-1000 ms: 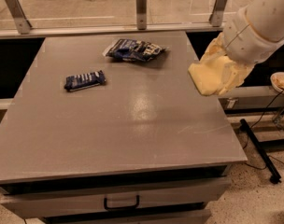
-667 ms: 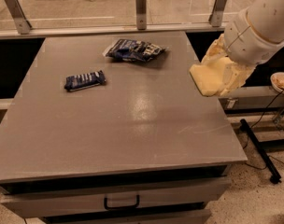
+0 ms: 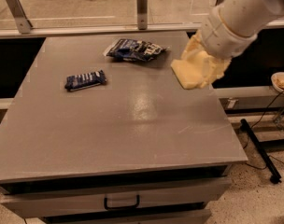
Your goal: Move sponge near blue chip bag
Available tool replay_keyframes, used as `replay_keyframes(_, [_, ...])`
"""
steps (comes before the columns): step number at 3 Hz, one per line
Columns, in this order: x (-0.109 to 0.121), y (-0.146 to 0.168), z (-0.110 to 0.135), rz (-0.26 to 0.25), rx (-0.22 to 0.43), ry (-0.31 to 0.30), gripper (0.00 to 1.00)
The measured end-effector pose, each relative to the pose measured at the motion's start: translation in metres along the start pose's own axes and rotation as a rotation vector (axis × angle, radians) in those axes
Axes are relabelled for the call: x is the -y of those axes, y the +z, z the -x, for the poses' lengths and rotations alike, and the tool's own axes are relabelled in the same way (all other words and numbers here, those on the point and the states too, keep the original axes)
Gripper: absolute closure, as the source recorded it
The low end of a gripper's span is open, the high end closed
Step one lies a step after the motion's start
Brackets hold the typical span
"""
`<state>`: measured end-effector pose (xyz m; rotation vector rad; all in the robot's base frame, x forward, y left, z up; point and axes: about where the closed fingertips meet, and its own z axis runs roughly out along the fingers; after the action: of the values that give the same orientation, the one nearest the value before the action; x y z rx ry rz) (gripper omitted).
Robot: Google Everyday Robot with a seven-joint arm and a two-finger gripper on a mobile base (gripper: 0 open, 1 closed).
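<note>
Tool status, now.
Tool: closed on the sponge, holding it above the right edge of the table, to the right of the chip bag.

The cream claw (image 3: 205, 59), over the right edge of the plain grey table (image 3: 123, 125), grips the pale yellow sponge (image 3: 188, 74). The blue chip bag (image 3: 135, 49) is dark blue with white and silver print. The bar packet (image 3: 85, 80) is dark blue with white stripes.
</note>
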<state>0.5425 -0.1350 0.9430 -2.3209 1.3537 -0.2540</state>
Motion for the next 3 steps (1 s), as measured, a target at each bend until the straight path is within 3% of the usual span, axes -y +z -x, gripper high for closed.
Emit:
replay_keyframes(1, [0.061,0.030,0.006,-0.134,0.016,-0.071,1.00])
replay_keyframes(2, [0.100,0.061,0.009,-0.200,0.000,-0.104,1.00])
replay_keyframes(3, [0.115,0.101,0.003,-0.183,-0.017,-0.109,1.00])
